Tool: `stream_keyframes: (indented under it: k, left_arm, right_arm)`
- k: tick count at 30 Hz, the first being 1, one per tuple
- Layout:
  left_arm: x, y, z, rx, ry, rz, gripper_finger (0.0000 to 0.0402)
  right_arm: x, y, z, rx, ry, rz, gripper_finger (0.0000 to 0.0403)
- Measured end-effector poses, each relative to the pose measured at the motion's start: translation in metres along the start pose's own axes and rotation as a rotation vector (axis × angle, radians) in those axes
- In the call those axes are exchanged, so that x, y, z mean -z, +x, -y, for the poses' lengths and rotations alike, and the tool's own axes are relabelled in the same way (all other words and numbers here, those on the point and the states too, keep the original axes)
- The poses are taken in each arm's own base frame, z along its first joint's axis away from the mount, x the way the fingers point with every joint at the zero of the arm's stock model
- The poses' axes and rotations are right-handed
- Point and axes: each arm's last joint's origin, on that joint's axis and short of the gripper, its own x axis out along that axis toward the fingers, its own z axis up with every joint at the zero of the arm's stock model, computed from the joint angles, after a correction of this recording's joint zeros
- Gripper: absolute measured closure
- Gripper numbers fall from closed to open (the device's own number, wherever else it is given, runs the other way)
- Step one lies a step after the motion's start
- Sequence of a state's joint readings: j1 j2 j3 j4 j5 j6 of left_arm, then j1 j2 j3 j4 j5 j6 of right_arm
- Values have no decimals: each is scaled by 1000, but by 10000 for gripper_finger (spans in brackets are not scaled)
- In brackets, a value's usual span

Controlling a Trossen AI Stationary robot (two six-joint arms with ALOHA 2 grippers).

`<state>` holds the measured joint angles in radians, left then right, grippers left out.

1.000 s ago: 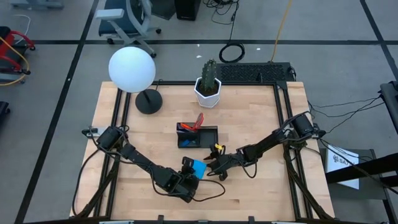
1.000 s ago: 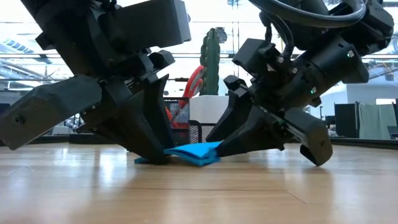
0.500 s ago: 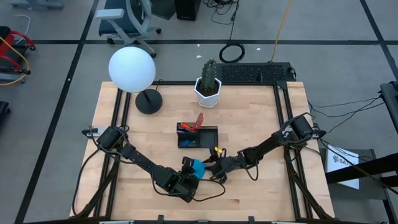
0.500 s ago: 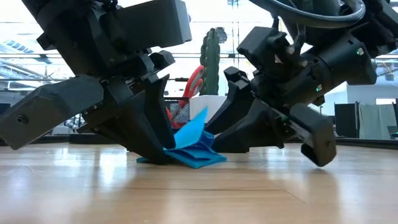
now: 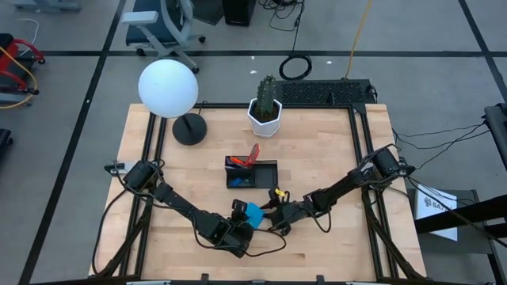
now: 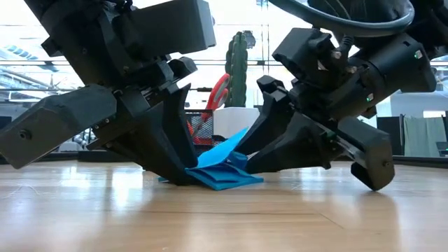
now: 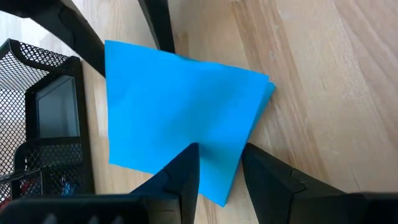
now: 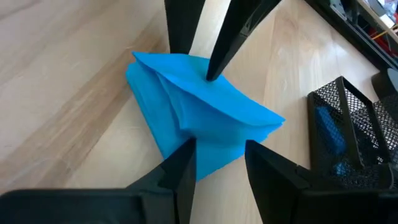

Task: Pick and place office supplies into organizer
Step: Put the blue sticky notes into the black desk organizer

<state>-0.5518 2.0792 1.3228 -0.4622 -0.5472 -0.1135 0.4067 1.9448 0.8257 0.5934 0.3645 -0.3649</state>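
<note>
The bright blue square pad (image 5: 253,211) lies on the wood table between my two grippers, in front of the black mesh organizer (image 5: 251,172). Its upper sheets stand up in a tilted flap (image 6: 225,148). My left gripper (image 5: 241,219) comes at the pad from the table's left and is shut on it. My right gripper (image 5: 270,218) comes from the right and is open at the opposite side. Red-handled scissors (image 5: 253,152) stand in the organizer. The pens and markers are not plainly visible. My left gripper has the pad's left edge (image 7: 219,177) between its two fingers, slanting down from the table's left. One fingertip (image 8: 209,76) rests on the top sheets. The pad's underside stays on the table. My right gripper has the pad's right edge (image 8: 217,155) between its two fingers, slanting down from the table's right. Several sheets bunch up and rise in front of the fingers. The pad's bottom sheets (image 6: 227,180) lie on the table. The fingertips themselves are close to the raised sheets.
A white-potted cactus (image 5: 266,107) stands at the far middle of the table. A lamp with a white globe (image 5: 168,89) and a round black base (image 5: 189,129) stands at the far left. Bare wood lies toward the near edge and on both sides.
My right gripper has pushed toward the pad and my left gripper. The pad's upper sheets, flat a second ago, have lifted and bunched into a tilted flap. Its bottom sheets have stayed on the table under my left gripper.
</note>
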Motion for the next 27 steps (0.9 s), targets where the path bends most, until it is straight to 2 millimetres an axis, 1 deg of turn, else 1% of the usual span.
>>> stream_keyframes:
  k: [3, 8, 13, 18, 27]
  left_arm:
    - [0, 0, 0, 0, 0, -2, 273]
    - [0, 0, 0, -1, -2, -5, 273]
    - [0, 0, 0, -1, -2, -5, 273]
    - [0, 0, 0, -1, -1, -5, 273]
    - [0, 0, 0, -1, -2, -5, 273]
  right_arm:
    - [-2, -5, 1, -6, -8, -20, 273]
    - [-10, -20, 11, 11, 44, -58, 273]
    - [-15, -29, 11, -3, 50, -60, 273]
    - [-14, -29, 6, -46, 41, -62, 273]
    - [-15, -26, 2, -70, 44, -35, 273]
